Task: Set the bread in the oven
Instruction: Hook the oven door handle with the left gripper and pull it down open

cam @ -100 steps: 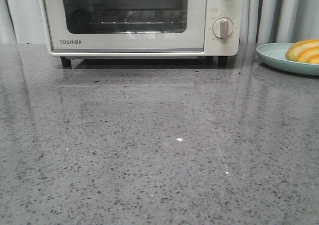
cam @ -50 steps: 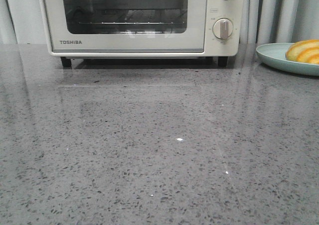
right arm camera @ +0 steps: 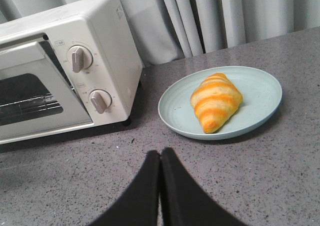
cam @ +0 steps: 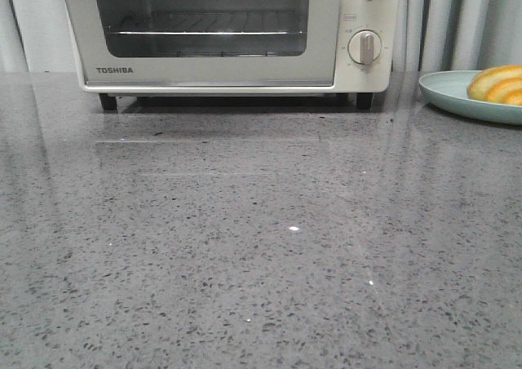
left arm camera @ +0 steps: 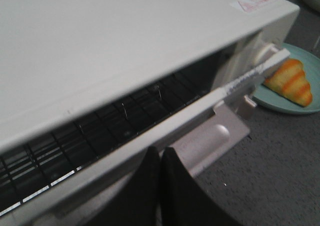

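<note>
The cream-white oven (cam: pixel 351 75) stands at the back of the counter, its glass door (cam: pixel 204 18) tilted a little open at the top. In the left wrist view I look down on the oven (left arm camera: pixel 125 46); the wire rack (left arm camera: pixel 100 131) shows through the gap behind the door's top edge (left arm camera: pixel 190 111). My left gripper (left arm camera: pixel 160 150) is shut, its tips against that edge. The bread (right arm camera: pixel 215 102) lies on a pale green plate (right arm camera: pixel 260 88) right of the oven (right arm camera: pixel 110 51). My right gripper (right arm camera: pixel 160 151) is shut and empty, above the counter short of the plate. Neither gripper shows in the front view.
The plate (cam: pixel 449 91) with the bread (cam: pixel 497 83) sits at the counter's far right edge of the front view. Two round knobs (right arm camera: pixel 80 58) are on the oven's right side. Grey curtains (right arm camera: pixel 210 16) hang behind. The grey speckled counter (cam: pixel 261 246) spreads in front of the oven.
The oven door has tipped outward at the top, opening a gap. The window's reflections have shifted and the rack shows more plainly. The plate and bread have not moved.
</note>
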Available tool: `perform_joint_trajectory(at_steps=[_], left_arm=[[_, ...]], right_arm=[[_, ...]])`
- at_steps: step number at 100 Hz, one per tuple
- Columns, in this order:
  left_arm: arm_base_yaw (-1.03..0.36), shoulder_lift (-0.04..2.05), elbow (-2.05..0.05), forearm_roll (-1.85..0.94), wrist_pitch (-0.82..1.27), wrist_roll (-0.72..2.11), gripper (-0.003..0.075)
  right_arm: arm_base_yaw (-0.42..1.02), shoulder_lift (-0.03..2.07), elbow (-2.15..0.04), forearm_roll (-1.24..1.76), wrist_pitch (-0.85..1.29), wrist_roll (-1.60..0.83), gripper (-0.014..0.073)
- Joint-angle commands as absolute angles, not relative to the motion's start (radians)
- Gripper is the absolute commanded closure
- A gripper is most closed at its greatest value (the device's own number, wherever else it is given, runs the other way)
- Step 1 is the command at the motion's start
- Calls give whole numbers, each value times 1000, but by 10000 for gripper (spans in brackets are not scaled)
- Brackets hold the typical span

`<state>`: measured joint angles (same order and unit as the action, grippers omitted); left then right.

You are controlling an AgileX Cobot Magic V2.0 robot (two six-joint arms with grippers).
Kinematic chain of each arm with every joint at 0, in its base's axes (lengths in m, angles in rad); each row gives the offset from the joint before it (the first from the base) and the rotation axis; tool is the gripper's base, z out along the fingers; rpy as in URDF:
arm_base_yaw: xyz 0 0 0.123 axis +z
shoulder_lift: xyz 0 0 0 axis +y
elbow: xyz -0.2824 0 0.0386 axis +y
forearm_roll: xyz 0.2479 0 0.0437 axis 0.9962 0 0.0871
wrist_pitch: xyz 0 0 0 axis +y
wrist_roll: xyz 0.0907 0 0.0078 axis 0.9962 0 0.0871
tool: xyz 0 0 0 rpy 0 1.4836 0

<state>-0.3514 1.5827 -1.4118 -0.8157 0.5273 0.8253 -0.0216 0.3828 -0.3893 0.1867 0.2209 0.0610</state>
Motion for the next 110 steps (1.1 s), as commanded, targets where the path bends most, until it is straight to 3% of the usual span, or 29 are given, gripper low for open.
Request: perform_joint_trajectory(at_steps=[1,34,67,86,110], left_arm=[[-349,1501,-1362,-818,519,807,742],[-349,1412,-1054,-818,433,807,742],[-349,1409,-1014,-828,460,807,742],[-349,1368,-1014,-828,507,805,742],[-349,1301,-1014,-828,530,805,742]], right_arm=[[-23,398,-429,186,144,57,641],[-23,398,-429,194,138,57,641],[-23,398,-446,194,141,57,641],[-23,460,-610,139,227,57,641],[-23,763,-921,22,392,57,641]])
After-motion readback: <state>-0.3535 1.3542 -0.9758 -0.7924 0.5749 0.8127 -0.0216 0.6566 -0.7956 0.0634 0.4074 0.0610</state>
